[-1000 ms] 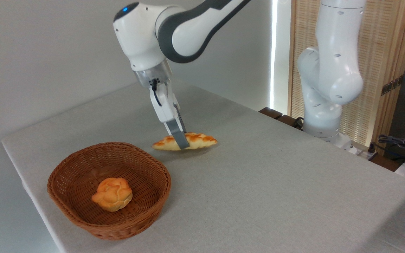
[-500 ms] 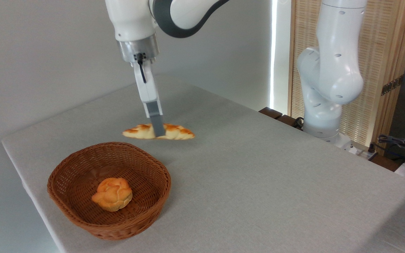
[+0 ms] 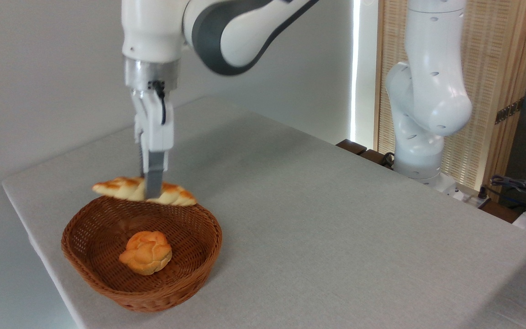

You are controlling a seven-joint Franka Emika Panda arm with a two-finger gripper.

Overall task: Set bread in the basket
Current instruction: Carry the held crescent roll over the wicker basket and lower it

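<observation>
The gripper (image 3: 150, 194) points straight down and pinches the bread (image 3: 128, 190) across its middle, the near finger (image 3: 154, 179) upright against the near side of the crust. The loaf hangs level in the air, one pointed end reaching out to the left of the gripper and the other to its right, the whole length sitting over the far rim of the basket (image 3: 85, 269). Whether the loaf touches that rim cannot be told from this view.

Below the gripper and toward the camera, the basket stands near the left front corner of the table (image 3: 336, 228). Inside it, down and slightly forward of the fingertips, lies a small round bun (image 3: 146, 252), well apart from the loaf.

Above the gripper, the wrist rises straight up, and the white and grey arm (image 3: 226, 32) runs off to the upper right. Far to the gripper's right, the arm's base column (image 3: 427, 100) stands at the table's back edge, before a slatted wooden screen (image 3: 496, 82). Cables (image 3: 518, 187) lie at the right edge, farther still.
</observation>
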